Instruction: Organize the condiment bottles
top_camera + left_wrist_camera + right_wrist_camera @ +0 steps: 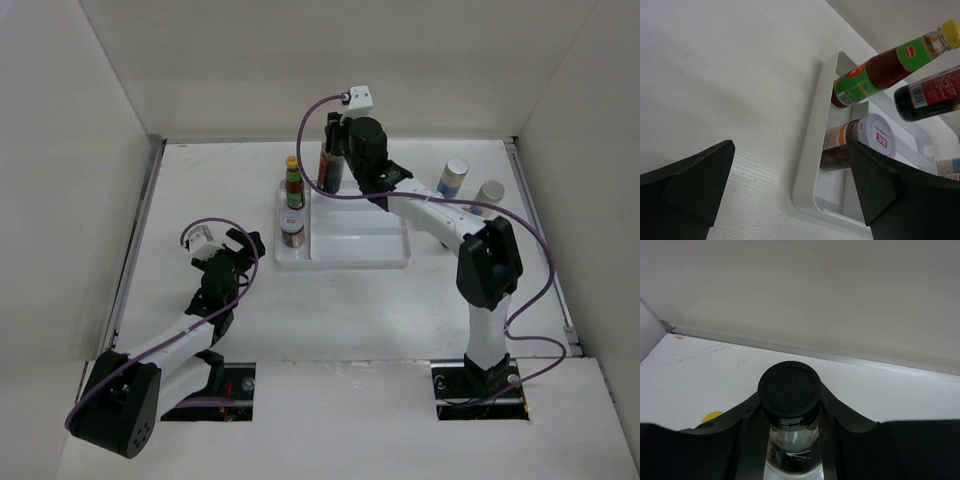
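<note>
A white divided tray (pixel 360 250) lies mid-table. In its left compartments stand a yellow-capped red sauce bottle (pixel 294 186) and a short white-lidded jar (pixel 292 232). My right gripper (pixel 345 165) is shut on the neck of the tall dark black-capped bottle (pixel 329 160), upright at the tray's far left, beside the red sauce bottle. The right wrist view shows its black cap (pixel 789 387) between my fingers (pixel 752 440). My left gripper (pixel 243 246) is open and empty, left of the tray. Its wrist view shows the sauce bottle (pixel 880 70), the jar (pixel 860 140) and the dark bottle (pixel 930 97).
Two pale shakers (pixel 452 178) (pixel 488 197) stand on the table right of the tray, near the right arm. The tray's near rim (pixel 810 150) is close ahead of my left gripper (pixel 790 152). White walls enclose the table on three sides.
</note>
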